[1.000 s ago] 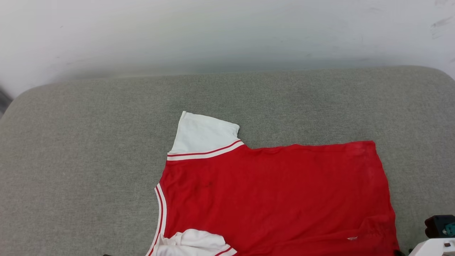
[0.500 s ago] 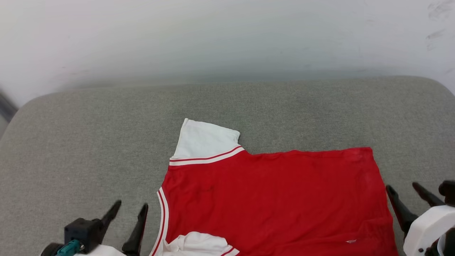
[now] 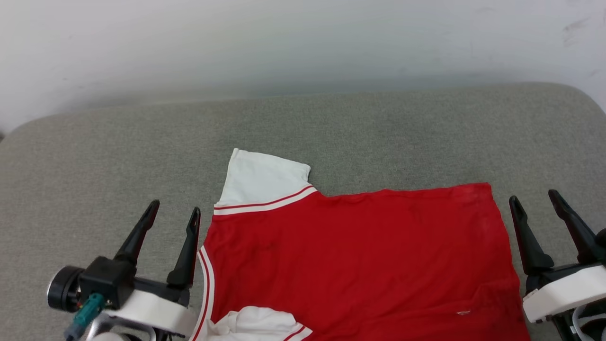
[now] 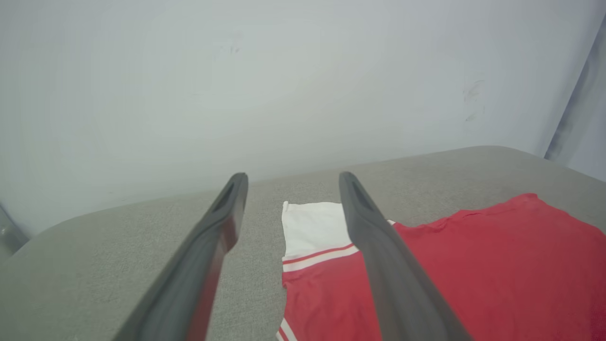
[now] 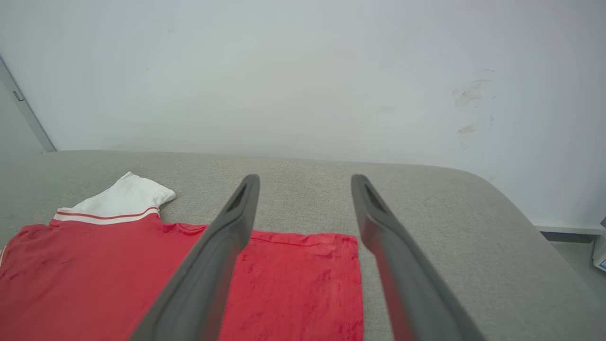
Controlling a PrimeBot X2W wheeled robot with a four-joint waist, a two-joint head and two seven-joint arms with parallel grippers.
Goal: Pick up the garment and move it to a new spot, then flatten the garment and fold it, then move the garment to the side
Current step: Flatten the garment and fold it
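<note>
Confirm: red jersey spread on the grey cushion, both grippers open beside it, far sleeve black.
No: the far sleeve is white, as the head view shows. The jersey, grey cushion and open left gripper and right gripper are as stated.

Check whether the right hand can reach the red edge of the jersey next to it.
Probably yes. The right hand stands open just beside the red edge of the jersey, off the cloth, with a strip of bare grey cushion between them and nothing lying on that edge.
</note>
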